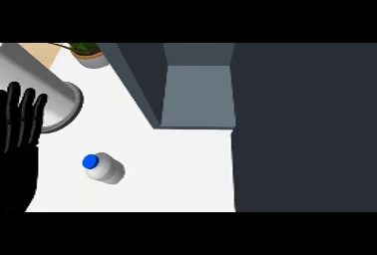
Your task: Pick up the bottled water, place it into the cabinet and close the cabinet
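The bottled water (102, 168), white with a blue cap, stands upright on the white counter (177, 169) at lower left. The cabinet (197, 94) is dark grey, its inside open toward the counter, with its open door (305, 129) a dark panel filling the right side. My left hand (18, 134) shows at the left edge, open, fingers straight and pointing up, resting apart from the bottle. My right hand does not show.
A large grey cylindrical pot (44, 94) lies at upper left, partly behind my left hand. A potted plant (88, 54) stands at the back beside the cabinet's left wall. White counter stretches between the bottle and the cabinet.
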You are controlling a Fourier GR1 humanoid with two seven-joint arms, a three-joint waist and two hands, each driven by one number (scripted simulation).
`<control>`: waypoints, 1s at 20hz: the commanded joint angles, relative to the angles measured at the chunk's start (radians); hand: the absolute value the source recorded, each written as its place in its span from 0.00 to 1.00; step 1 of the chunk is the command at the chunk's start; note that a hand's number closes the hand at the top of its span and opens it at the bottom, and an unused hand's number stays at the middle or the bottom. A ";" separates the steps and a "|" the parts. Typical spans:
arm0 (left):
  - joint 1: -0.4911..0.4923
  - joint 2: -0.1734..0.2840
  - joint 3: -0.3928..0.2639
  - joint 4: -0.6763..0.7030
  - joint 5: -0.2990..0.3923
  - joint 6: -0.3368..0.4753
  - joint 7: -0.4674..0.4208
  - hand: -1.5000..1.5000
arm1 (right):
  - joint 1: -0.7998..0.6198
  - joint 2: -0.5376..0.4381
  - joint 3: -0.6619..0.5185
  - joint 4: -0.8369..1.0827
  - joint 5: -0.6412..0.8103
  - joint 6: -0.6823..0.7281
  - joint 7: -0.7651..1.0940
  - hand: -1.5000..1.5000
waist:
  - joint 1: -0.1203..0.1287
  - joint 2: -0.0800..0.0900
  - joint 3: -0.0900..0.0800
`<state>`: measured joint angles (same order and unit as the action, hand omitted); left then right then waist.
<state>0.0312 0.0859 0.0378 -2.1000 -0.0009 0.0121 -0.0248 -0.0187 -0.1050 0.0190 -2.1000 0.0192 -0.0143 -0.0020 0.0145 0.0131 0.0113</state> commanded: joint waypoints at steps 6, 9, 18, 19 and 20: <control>-0.012 0.183 -0.046 0.013 0.339 -0.414 -0.012 0.00 | 0.115 0.036 0.036 -0.105 -0.078 0.039 -0.036 0.00 | -0.040 -0.022 -0.013; 0.075 0.237 -0.040 0.087 0.460 -0.464 0.161 0.00 | 0.199 0.024 0.083 -0.081 -0.166 0.088 0.138 0.00 | -0.029 -0.016 -0.012; 0.208 0.372 0.158 -0.022 0.763 -0.566 0.281 0.00 | 0.453 0.046 0.183 -0.353 -0.150 0.094 0.198 0.00 | -0.017 -0.016 -0.011; 0.244 0.381 0.195 -0.003 0.751 -0.607 0.251 0.00 | 0.430 0.017 0.144 -0.445 -0.200 0.071 0.307 0.00 | -0.014 -0.016 -0.012; 0.249 0.348 0.170 -0.009 0.718 -0.600 0.247 0.00 | 0.533 -0.012 0.106 -0.449 -0.251 0.150 0.223 0.00 | -0.021 -0.017 -0.011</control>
<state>0.2336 0.4343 0.1699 -2.1166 0.6999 -0.5405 0.2215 0.3821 -0.0922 0.1390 -2.4195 -0.1689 0.0847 0.2146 -0.0030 -0.0043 -0.0002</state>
